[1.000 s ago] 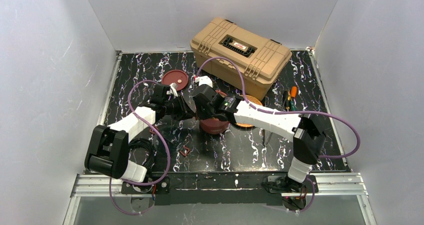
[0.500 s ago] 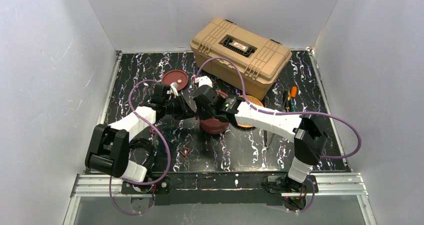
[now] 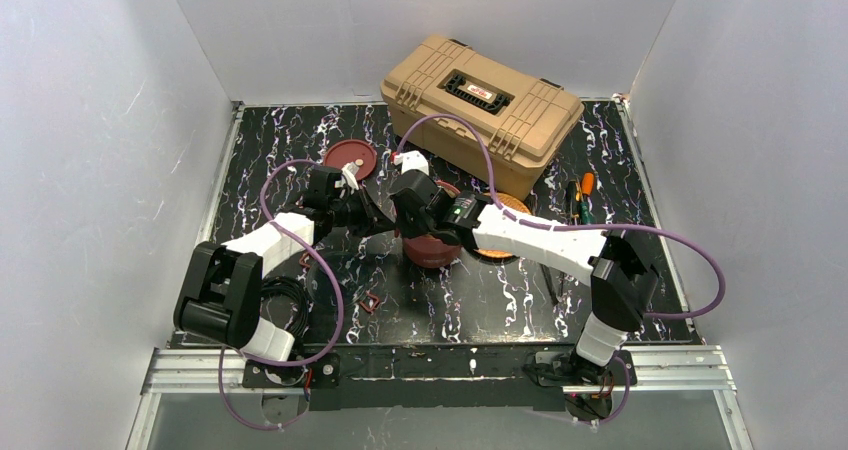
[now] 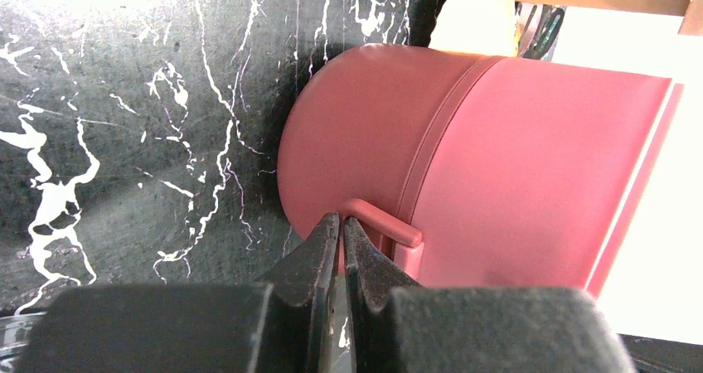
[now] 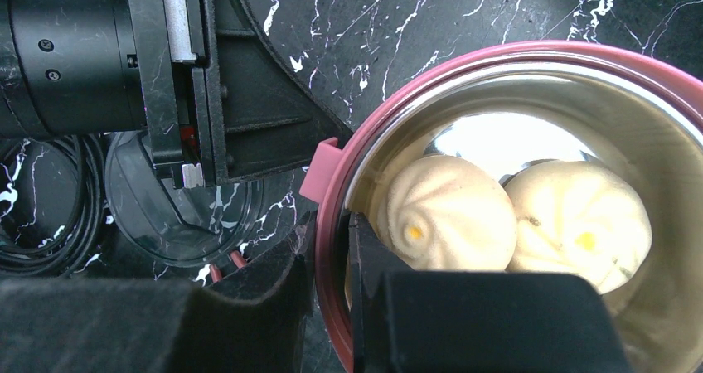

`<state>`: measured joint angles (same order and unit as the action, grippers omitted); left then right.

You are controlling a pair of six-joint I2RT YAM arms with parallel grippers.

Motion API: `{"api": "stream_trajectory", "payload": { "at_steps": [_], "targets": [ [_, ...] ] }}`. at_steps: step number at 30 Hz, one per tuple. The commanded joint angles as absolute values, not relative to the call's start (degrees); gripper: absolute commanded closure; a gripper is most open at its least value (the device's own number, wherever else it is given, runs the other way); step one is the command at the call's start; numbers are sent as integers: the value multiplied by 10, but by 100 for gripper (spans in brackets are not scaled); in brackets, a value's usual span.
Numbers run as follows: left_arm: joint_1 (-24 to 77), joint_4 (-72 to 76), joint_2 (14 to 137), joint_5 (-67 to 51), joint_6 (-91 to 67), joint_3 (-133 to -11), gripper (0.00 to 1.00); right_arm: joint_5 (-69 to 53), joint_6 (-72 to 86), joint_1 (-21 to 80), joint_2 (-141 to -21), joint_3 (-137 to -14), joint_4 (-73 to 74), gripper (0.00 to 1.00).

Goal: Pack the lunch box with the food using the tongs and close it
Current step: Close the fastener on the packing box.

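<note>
I see the open bowl [image 3: 431, 253] mid-table, holding two buns [image 5: 448, 215]. My right claw [image 5: 333, 224] is clamped narrowly across its rim. My left claw [image 4: 341, 224] is pinched closed, tips at the bowl's side tab [image 4: 385, 224].

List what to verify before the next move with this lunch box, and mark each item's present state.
1. Right hand gripping the lunch box: ok; it straddles the rim, one side inside and one outside, closed on it.
2. Left hand on the side tab: ok; closed at the tab's end.
3. Buns inside: ok; two lie in the open top bowl.
4. Other food packed: cannot tell; only buns show.
5. Lid on: not ok; it lies on the table, apart from the box.
</note>
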<state>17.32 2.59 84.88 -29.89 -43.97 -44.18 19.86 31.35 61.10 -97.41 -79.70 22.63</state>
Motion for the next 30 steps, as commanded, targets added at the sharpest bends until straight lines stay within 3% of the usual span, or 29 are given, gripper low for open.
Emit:
{"api": "stream_trajectory", "payload": {
  "at_steps": [1, 30],
  "targets": [
    [182, 22, 867, -283, -438, -423, 96, 188, 326, 608, -974, -766, 273, 99],
    [200, 33, 887, -286, -450, -421, 100, 191, 361, 598, -906, -670, 178, 99]
  ]
}}
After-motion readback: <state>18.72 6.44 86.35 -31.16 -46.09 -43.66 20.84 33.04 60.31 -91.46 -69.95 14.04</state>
